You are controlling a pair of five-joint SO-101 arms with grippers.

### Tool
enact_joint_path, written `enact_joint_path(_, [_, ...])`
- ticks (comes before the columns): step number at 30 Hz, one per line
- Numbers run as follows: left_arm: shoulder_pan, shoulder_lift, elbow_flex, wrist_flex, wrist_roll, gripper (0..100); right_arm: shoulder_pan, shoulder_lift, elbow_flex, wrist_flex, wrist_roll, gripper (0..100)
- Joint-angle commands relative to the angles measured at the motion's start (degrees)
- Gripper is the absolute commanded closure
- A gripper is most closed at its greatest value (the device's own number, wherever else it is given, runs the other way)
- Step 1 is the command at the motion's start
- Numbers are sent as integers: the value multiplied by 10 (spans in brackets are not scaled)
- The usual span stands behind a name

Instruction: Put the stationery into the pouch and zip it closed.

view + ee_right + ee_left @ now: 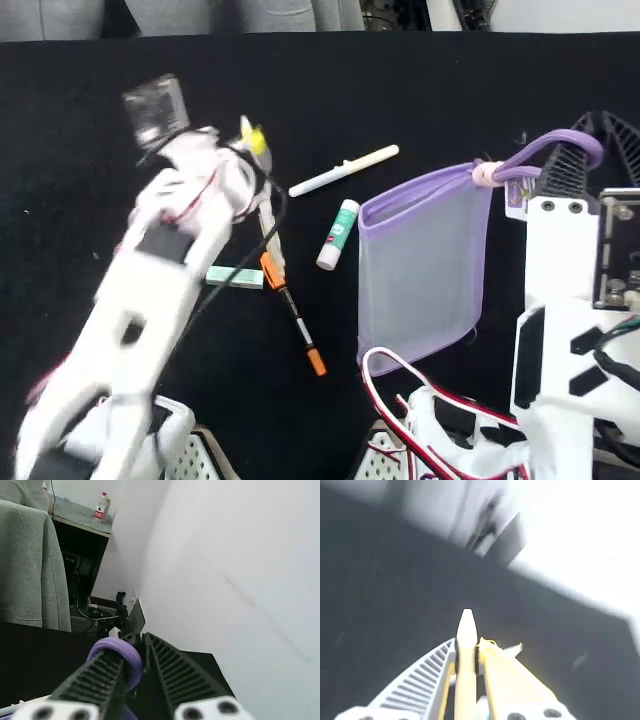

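The left wrist view settles what the high view leaves unclear: the left jaws, one white and ribbed, one yellow, are closed tight on a smooth cream pen [466, 630], whose rounded tip pokes out past them over the black table [380, 605]. From above, the white left arm [160, 260] slants through the left of the frame, and its tip beside a yellow fleck is hard to make out. The right wrist view shows the right jaws, black and ribbed, pinched shut on a thick purple loop [116, 654]. In the high view that loop [545, 150] joins the pouch [420, 270], a translucent lilac mesh bag right of centre. Left of it on the table lie a white pen [345, 170], a glue stick [338, 235] with a green band, an orange marker [295, 318], a pale stick [270, 235] that may be the held pen's body, and a teal block [235, 277] partly hidden by the arm.
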Motion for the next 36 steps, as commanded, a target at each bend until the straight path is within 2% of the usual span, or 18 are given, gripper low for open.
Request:
enact_joint_path(1, [19, -265, 73, -97, -21, 971, 5, -25, 1, 12, -6, 988])
enact_joint_path(5, [65, -416, 130, -155, -22, 971, 5, -63, 1, 21, -4, 988])
enact_joint_path(7, [102, -463, 145, -171, -47, 971, 5, -78, 2, 22, -4, 988])
enact_joint_path(11, [182, -482, 152, -193, -124, 971, 2, -87, 2, 37, -4, 988])
enact_joint_path(15, [229, -474, 150, -219, -142, 971, -65, -87, 2, 61, -4, 988])
enact_joint_path(18, [233, -473, 137, -224, -142, 971, -101, -87, 2, 69, -4, 988])
enact_joint_path(25, [238, -459, 98, -228, -149, 967, -110, -89, 46, 66, -4, 988])
enact_joint_path(30, [239, -385, 47, -228, -262, 970, -110, -90, 69, 64, -4, 988])
enact_joint_path(36, [255, -317, -7, -228, -273, 971, -111, -90, 70, 68, -8, 988])
